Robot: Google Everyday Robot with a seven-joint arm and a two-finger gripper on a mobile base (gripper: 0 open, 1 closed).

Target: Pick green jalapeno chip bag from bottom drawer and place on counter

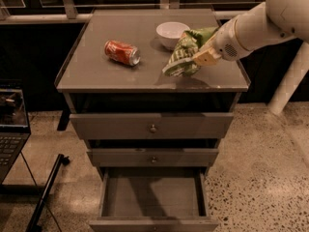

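The green jalapeno chip bag [182, 54] hangs crumpled from my gripper [200, 56] just above the right half of the counter [106, 74]. The gripper is shut on the bag's right side, and the white arm reaches in from the upper right. The bag's lower end is close to the counter surface, and I cannot tell if it touches. The bottom drawer [152, 197] is pulled open below, and its grey interior holds nothing.
A red soda can [122, 52] lies on its side on the counter's left middle. A white bowl [172, 33] stands at the back, just behind the bag. The two upper drawers [152, 125] are closed. A laptop [10, 129] sits at the left.
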